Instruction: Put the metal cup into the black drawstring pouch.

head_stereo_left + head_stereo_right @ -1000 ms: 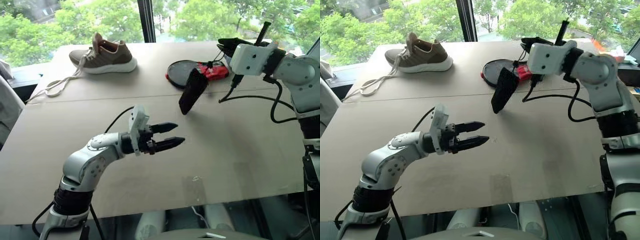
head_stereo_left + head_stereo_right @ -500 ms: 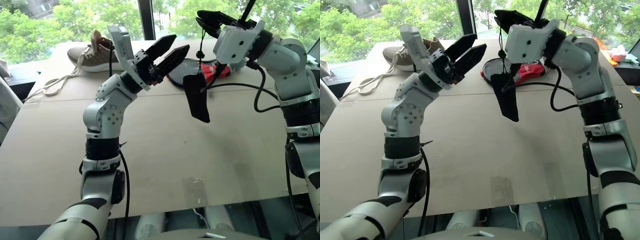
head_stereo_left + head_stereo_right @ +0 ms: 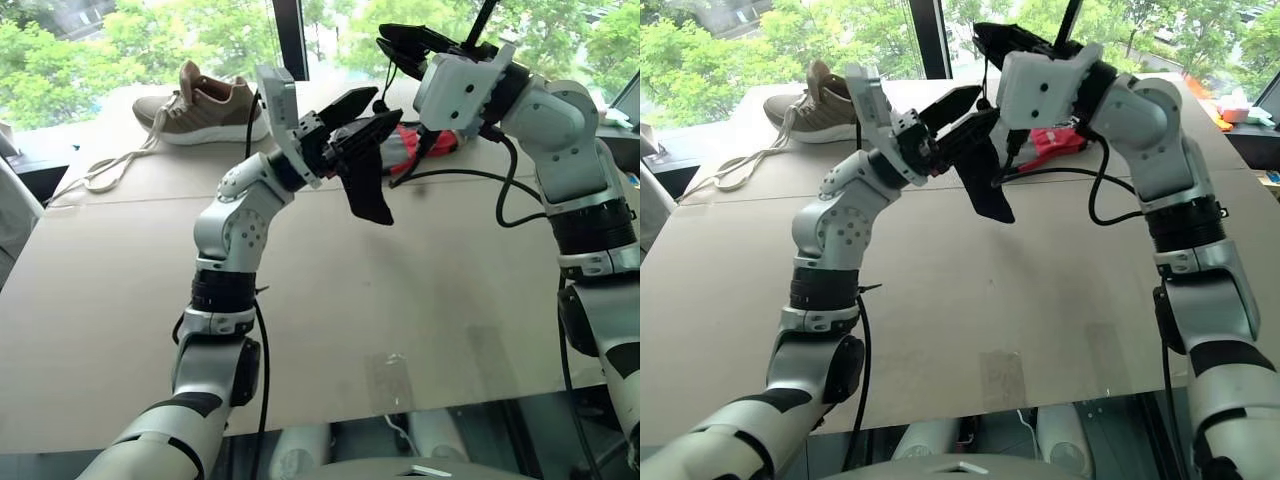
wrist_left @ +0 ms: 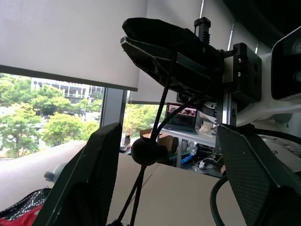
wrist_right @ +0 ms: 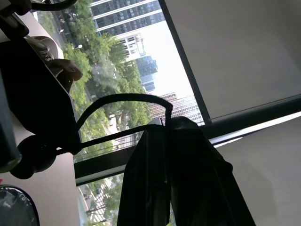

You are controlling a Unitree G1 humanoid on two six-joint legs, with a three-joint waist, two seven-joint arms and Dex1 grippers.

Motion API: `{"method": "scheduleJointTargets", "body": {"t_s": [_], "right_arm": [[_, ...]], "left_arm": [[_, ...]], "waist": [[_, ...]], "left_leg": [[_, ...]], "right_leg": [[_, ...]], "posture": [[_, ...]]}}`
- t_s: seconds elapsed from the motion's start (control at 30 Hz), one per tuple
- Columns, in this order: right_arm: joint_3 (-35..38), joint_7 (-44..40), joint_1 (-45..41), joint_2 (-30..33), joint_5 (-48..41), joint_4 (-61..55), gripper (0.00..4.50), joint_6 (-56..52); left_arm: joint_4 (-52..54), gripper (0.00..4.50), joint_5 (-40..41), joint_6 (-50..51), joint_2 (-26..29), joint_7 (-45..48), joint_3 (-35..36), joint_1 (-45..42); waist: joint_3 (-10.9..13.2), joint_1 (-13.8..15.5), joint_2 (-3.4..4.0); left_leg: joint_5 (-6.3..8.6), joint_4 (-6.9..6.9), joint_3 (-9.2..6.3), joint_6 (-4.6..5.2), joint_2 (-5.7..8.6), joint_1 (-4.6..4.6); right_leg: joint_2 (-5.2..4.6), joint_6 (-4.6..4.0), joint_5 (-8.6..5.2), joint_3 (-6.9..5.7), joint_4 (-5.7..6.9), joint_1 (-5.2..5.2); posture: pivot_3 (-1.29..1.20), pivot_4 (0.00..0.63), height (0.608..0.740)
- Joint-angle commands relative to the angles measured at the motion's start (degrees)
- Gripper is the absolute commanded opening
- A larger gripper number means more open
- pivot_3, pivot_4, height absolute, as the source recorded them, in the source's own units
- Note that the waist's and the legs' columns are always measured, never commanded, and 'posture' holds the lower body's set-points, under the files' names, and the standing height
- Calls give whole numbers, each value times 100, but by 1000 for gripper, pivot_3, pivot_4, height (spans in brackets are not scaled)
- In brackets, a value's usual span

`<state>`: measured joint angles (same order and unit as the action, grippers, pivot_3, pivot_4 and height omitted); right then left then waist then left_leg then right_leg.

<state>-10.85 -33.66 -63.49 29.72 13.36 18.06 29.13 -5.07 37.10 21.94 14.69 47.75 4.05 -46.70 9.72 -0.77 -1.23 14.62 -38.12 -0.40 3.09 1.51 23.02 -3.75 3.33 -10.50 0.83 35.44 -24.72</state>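
Pouch hung in the air between both hands, above the counter (image 3: 120,300).
Right hand (image 3: 400,40) clamped together on the cord (image 4: 162,110); black drawstring pouch (image 3: 365,185) dangles below it. Left hand (image 3: 365,115) fingers apart, straddling the pouch top and toggle (image 4: 146,150), not visibly gripping.

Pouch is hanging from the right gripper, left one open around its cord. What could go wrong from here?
The black drawstring pouch hangs only by its thin cord, pinched in the right gripper; it could slip or swing. The open left gripper straddles cord and toggle; closing may catch those, cinching the mouth.
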Motion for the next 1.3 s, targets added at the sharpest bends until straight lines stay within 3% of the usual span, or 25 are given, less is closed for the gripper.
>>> {"method": "scheduleJointTargets", "body": {"t_s": [0.03, 0.07, 0.17, 0.2, 0.43, 0.63, 0.87, 1.1, 1.2, 1.3], "right_arm": [[102, -12, -160, -45, -147, -282, 0, -25], [103, -20, -170, -64, -153, -294, 0, -37], [108, -43, -194, -111, -166, -322, 0, -64], [109, -50, -196, -123, -171, -334, 0, -75], [179, -53, -165, -169, -217, -461, 0, -232], [534, 299, -523, -219, -386, -450, 0, -605], [1040, 1313, -1102, 82, -87, 202, 0, -594], [1572, 2333, -1482, 81, -345, 451, 0, -1006], [1512, 2186, -1433, 69, -546, 412, 0, -1226], [1312, 1474, -1131, -80, -1087, 177, 0, -1596]], "left_arm": [[-26, 2137, 0, -107, 54, 111, 109, -143], [-60, 1520, -9, -110, 60, 123, 103, -151], [-124, 213, -53, -141, 36, 140, 70, -156], [-130, 149, -68, -152, 15, 134, 57, -153], [-151, 148, -246, -217, -47, 115, -37, -107], [-229, 148, -747, -249, 223, 293, -338, 132], [-324, 148, -1093, -8, 744, 656, -622, 484], [-118, 148, -1154, 173, 760, 665, -827, 862], [-15, 148, -1120, 231, 715, 629, -854, 929], [56, 148, -1100, 250, 748, 614, -821, 914]], "waist": [[0, -1, 0], [0, -1, 0], [0, 0, 0], [0, 0, 0], [0, 0, 0], [1, -2, 2], [1, 1, 2], [1, -6, 3], [1, -7, 3], [1, -10, 3]], "left_leg": [[0, 0, 0, 0, 0, 0], [0, 0, 0, 0, 0, 0], [0, 0, 0, 0, 0, 0], [0, 0, 0, 0, 0, 0], [0, -3, 0, 0, 0, 0], [0, -4, 2, 0, 1, 0], [0, -2, 2, -1, 0, 0], [0, 0, 5, -1, 2, 1], [0, 3, 6, -1, 2, 3], [0, 2, 7, 0, 2, 2]], "right_leg": [[0, 0, 0, 0, 0, 0], [0, 0, 0, 0, 0, 0], [0, 0, 0, 0, 2, -1], [0, 0, 0, 0, 2, -1], [0, 0, 0, 0, 5, -1], [0, 0, 0, 4, 16, -6], [2, -1, -1, 3, 19, -9], [-6, -2, -1, 7, 20, -12], [-6, -2, -1, 9, 19, -15], [-6, -1, -1, 9, 19, -14]], "posture": [[0, 150, 740], [0, 150, 740], [0, 150, 740], [0, 150, 740], [0, 150, 740], [0, 150, 740], [0, 150, 740], [0, 150, 740], [0, 150, 740], [0, 150, 740]]}}
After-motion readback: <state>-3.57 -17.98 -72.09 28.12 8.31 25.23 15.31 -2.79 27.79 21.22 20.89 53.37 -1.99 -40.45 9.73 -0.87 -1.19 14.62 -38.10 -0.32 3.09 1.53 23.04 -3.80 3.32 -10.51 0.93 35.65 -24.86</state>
